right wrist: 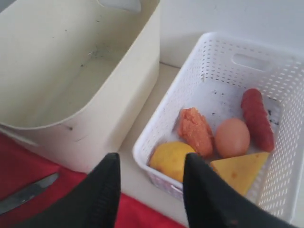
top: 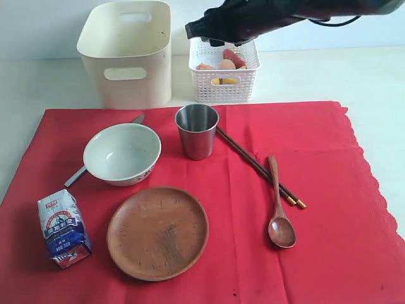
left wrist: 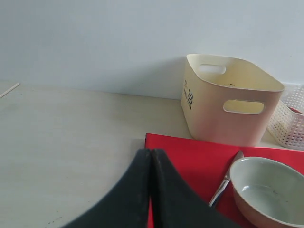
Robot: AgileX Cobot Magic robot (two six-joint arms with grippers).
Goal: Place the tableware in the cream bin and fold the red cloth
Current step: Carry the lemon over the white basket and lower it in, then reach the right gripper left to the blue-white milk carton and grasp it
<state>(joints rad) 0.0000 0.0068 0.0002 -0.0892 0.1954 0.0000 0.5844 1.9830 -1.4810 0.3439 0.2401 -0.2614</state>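
R tool [right wrist: 151, 160] is held w/ its two fingers apart, and nothing is gripped btw. them. It is hung over the near rim of the white basket [right wrist: 266, 85], just beside the cream bin [right wrist: 95, 95]. In the basket are seen an egg [right wrist: 232, 137], a lemon [right wrist: 171, 159], a cheese wedge [right wrist: 240, 171], a red sausage [right wrist: 256, 118] and an orange lump [right wrist: 194, 130].

L tool [left wrist: 151, 154] is shut tight, fingers pressed together, and nothing is gripped. It is held up nr a corner of the red cloth [top: 329, 164].

The cloth is spread flat on the surface [left wrist: 61, 142], not folded. All the tableware is laid on it, outside the bin. The steel cup [top: 197, 136] is stood upright in front of the basket. The white bowl [top: 122, 154] is set beside the cup, in front of the silver knife [top: 74, 176]. The dark chopsticks [top: 256, 166] are laid slanted from the cup and are crossed w/ the wooden spoon [top: 278, 209]. The brown plate [top: 157, 232] is placed in front of the bowl, w/ the milk carton [top: 63, 228] nr it.
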